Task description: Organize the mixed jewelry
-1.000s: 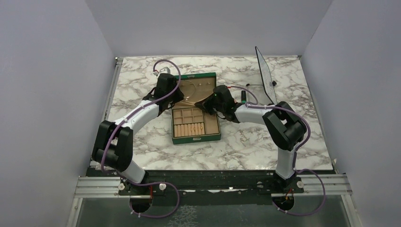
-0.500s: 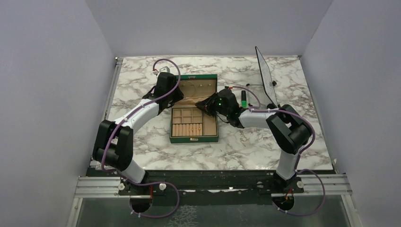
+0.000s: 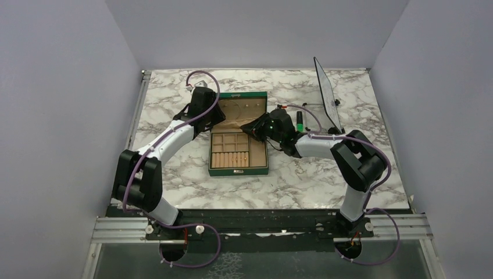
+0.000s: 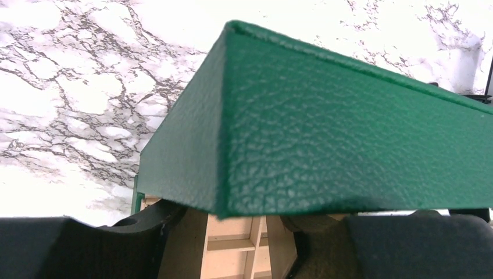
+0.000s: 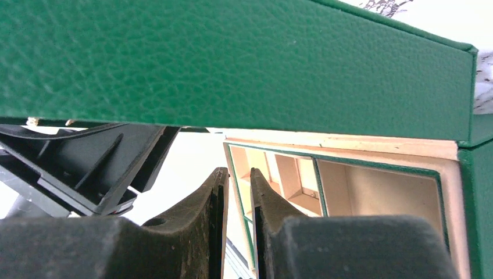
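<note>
So the green box (image 3: 239,171) sits open in the middle of the table (image 3: 302,174), with its lid (image 4: 349,145) tipped up at the back. The left end effector (image 4: 237,220) is at the lid's left corner, fingers spread, lid edge right over them. Can't tell if they touch it. The right end effector (image 5: 237,174) is under the lid's right side, fingers a thin slit apart, holding nothing. The mixed jewelry (image 3: 234,108) looks like a faint chain loop and specks inside the lid, too tiny to say more.

Two arms (image 3: 171,136), one green box (image 3: 239,171), one marker (image 3: 299,121), one upright dark panel (image 3: 327,93).
</note>
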Motion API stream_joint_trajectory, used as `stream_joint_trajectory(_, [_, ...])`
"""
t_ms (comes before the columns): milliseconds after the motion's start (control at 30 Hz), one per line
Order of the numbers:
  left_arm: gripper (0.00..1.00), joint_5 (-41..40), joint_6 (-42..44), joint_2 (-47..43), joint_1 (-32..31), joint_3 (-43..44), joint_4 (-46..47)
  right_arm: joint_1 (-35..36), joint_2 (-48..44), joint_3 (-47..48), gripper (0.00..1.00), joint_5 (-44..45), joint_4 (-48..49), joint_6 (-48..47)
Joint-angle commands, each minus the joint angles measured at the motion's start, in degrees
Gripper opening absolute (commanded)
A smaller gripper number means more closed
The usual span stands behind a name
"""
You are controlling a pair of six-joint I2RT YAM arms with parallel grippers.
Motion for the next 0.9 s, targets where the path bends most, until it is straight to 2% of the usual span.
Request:
stream_joint_trajectory(0, [0.41, 2.00, -0.22, -3.26, 0.50, 1.85, -1.91, 0.46, -2.46, 0.06, 0.25, 0.79, -1.45, -1.32])
stream_joint_trajectory(400, [0.50, 11.60, 1.19, -13.52, 0.59, -3.62, -2.12, 0.22, -12.02, -0.68, 0.27, 3.90, -10.68, -10.75])
stream_joint_trajectory(600, [0.60, 12.95, 4.86, -24.18, 0.76, -10.26, -4.81, -0.11, -22.37, -1.83, 0.31, 11.37, -28.71, -22.41])
stream_joint_trajectory(733, [0.67, 14.14, 7.78, -31.75, 0.83, -15.08, -6.31, -0.38, -29.82, -4.31, 0.39, 19.71, -41.43, -27.29])
stream_joint_trajectory(867, [0.84, 14.67, 10.16, -37.17, 0.85, -19.05, -6.15, -0.67, -34.48, -5.58, 0.48, 25.21, -50.98, -30.63])
